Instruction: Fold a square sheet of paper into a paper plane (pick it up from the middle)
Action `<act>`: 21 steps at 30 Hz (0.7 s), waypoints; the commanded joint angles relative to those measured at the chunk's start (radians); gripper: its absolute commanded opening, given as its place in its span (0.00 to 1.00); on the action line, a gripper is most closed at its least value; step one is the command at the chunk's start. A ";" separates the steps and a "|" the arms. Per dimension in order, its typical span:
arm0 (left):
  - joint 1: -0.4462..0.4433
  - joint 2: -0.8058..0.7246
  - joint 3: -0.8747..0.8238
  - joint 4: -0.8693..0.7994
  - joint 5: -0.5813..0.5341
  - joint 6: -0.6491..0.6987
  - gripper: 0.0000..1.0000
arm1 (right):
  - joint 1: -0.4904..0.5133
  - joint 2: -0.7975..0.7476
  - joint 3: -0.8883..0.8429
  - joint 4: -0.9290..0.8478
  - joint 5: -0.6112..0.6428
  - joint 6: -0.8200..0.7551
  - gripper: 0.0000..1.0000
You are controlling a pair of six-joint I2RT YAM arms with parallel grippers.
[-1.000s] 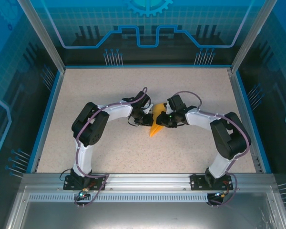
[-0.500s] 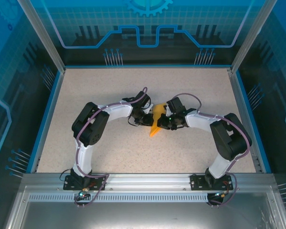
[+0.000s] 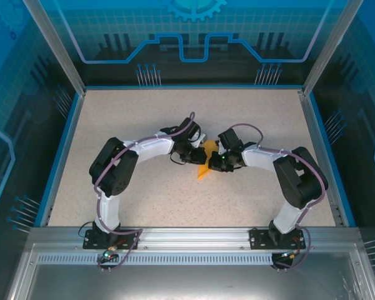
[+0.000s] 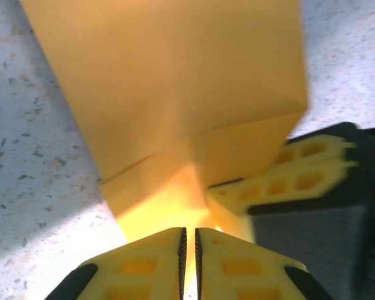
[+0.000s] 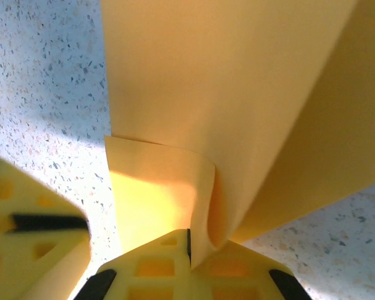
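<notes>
speckled table (image 3: pixel 144 194), mid-fold: paper plane (image 3: pixel 203 169) creased, unfinished.
only right gripper (image 5: pixel 188 240) pinches it; wings likely remain.

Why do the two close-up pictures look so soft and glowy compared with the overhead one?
Left wrist view: the folded paper sits very close, so its edges blur, and a bright patch glows near the left gripper. Right wrist view: same softness and glow. Top view: sharp, evenly lit.
</notes>
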 commanded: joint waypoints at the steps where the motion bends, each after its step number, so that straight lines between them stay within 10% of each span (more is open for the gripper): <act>1: -0.019 -0.040 -0.026 -0.011 0.032 -0.017 0.13 | -0.001 0.010 0.027 -0.035 0.000 -0.016 0.02; 21: -0.018 0.053 -0.085 0.024 -0.043 0.019 0.02 | -0.007 0.012 0.046 -0.018 -0.056 0.012 0.02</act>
